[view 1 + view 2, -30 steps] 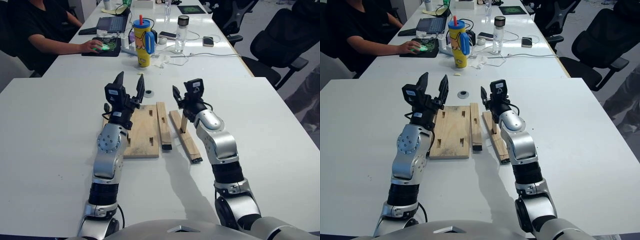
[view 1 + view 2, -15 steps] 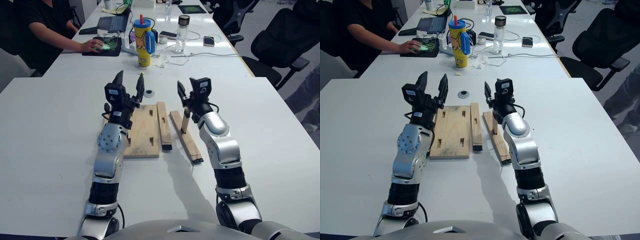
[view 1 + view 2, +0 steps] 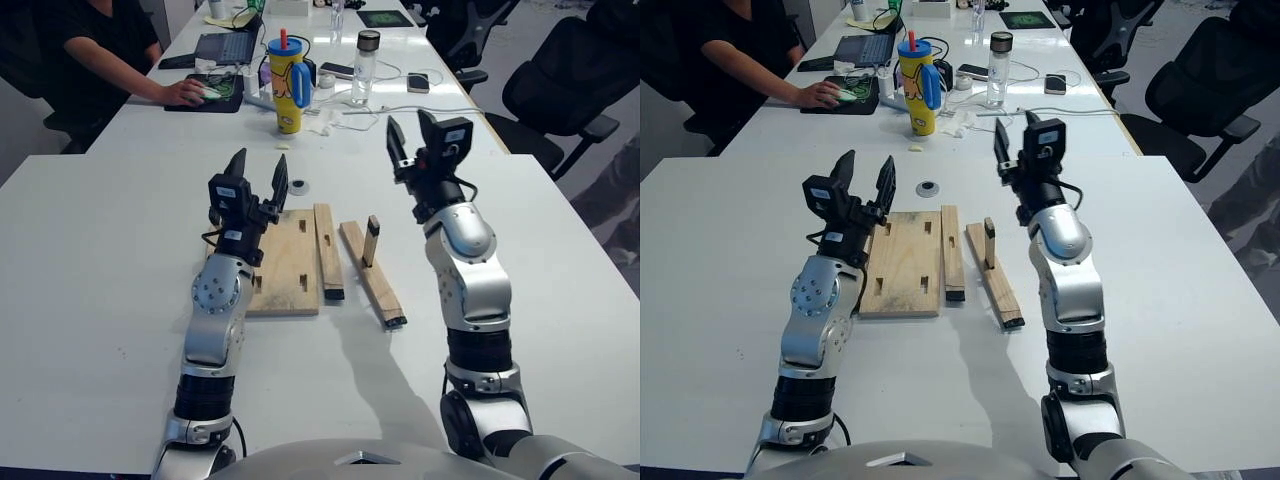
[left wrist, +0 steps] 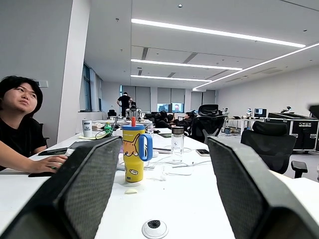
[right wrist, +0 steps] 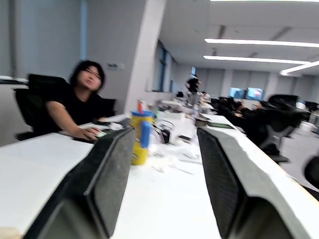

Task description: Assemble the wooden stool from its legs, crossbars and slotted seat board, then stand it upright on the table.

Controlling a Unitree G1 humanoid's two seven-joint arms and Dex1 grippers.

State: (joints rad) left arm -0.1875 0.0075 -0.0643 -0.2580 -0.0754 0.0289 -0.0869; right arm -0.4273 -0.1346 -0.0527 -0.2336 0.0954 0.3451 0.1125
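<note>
held jaws wide and empty on left gripper (image 3: 261, 158) and right gripper (image 3: 408, 122) alike. lay flat on white table (image 3: 90, 260): pale seat board (image 3: 285, 262) with four slots, narrow plank (image 3: 327, 250) just beside its right edge, angled plank (image 3: 378, 285) near, short peg (image 3: 370, 240) upright on it. hovered left above board's far left corner, right higher, beyond the planks.

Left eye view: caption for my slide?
Left gripper and right gripper open near slotted pale wooden seat board, two flat wooden bars, one upright peg.
</note>
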